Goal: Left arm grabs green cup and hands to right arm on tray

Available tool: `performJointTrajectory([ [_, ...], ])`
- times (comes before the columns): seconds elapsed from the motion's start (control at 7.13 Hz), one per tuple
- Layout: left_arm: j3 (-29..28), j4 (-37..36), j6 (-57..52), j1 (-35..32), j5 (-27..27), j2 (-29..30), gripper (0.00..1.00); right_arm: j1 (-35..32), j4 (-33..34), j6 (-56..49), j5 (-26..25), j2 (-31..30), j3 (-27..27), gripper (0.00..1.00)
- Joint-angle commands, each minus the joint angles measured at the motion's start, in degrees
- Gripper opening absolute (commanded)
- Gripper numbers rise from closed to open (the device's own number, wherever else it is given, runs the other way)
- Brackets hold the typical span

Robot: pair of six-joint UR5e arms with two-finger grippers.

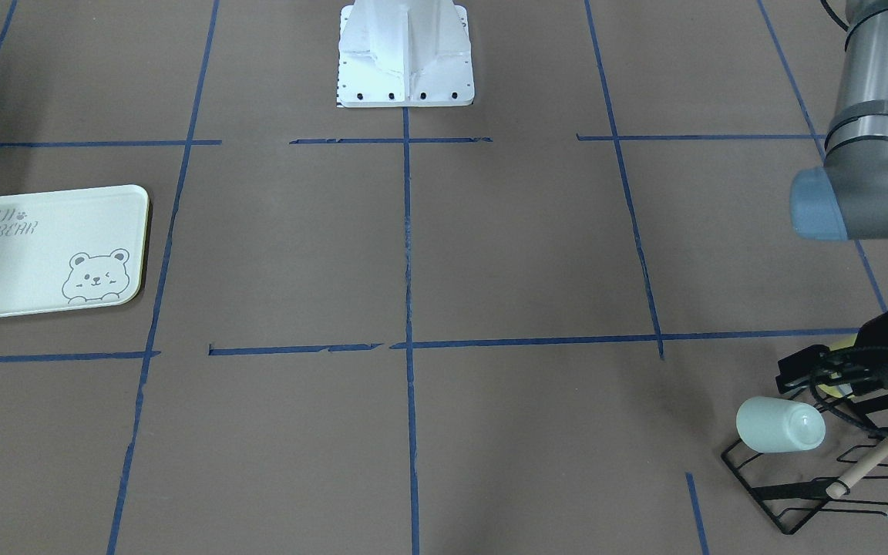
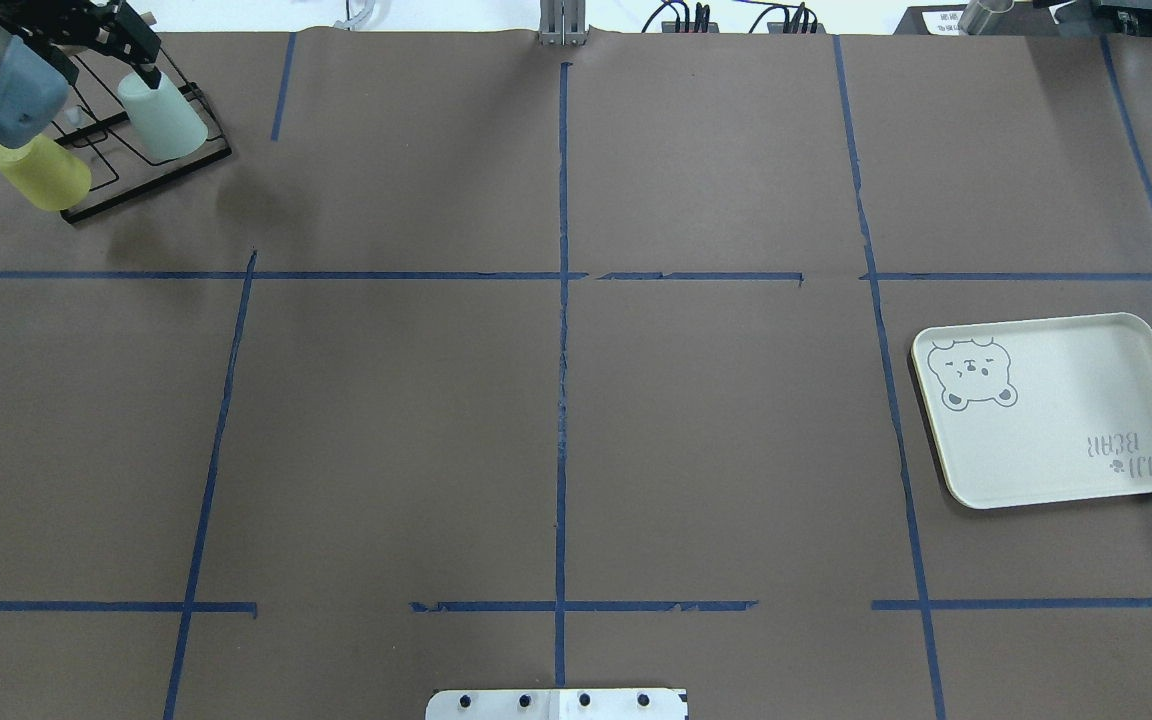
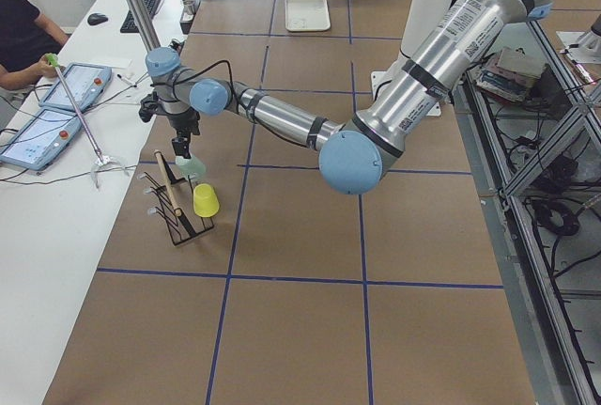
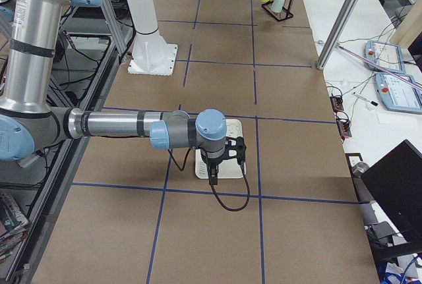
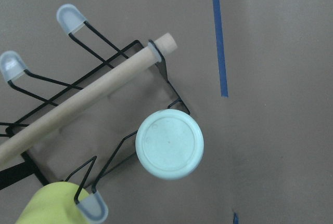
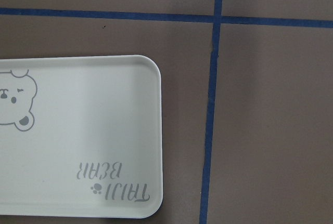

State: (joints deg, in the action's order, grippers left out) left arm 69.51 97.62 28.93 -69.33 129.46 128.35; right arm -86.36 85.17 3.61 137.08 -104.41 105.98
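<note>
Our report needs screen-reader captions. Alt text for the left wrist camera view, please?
A pale green cup sits upside down on a black wire rack, seen from above, its round base facing the camera. A wooden rod crosses the rack; a yellow cup peeks in at lower left.

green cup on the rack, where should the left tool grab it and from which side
Grip the green cup across its tapered side wall, just below the closed base. It sits mouth-down and tilted on the wire rack, base facing up, so probably come from above along its axis.
</note>
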Motion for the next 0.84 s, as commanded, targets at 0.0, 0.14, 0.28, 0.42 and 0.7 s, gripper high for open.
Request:
performJointTrajectory([
  [0.0,-1.92,2.66,2.8,2.0,-4.03,0.77,1.0,0.14,0.0,0.0,0.03,-0.01,0.01,1.0],
  [0.14,-2.96,3.36,2.62,2.01,-4.04,0.77,1.0,0.22,0.0,0.0,0.03,-0.01,0.01,1.0],
  [0.28,-4.28,5.54,2.71,2.53,-4.21,0.68,1.0,0.23,0.0,0.0,0.2,-0.01,0.01,1.0],
  [0.42,-4.64,5.57,2.97,2.53,-4.21,0.76,1.0,0.23,0.0,0.0,0.38,-0.01,0.01,1.0],
  [0.7,-5.87,5.83,2.98,2.62,-4.21,0.85,1.0,0.23,0.0,0.0,0.38,-0.01,0.01,1.0],
])
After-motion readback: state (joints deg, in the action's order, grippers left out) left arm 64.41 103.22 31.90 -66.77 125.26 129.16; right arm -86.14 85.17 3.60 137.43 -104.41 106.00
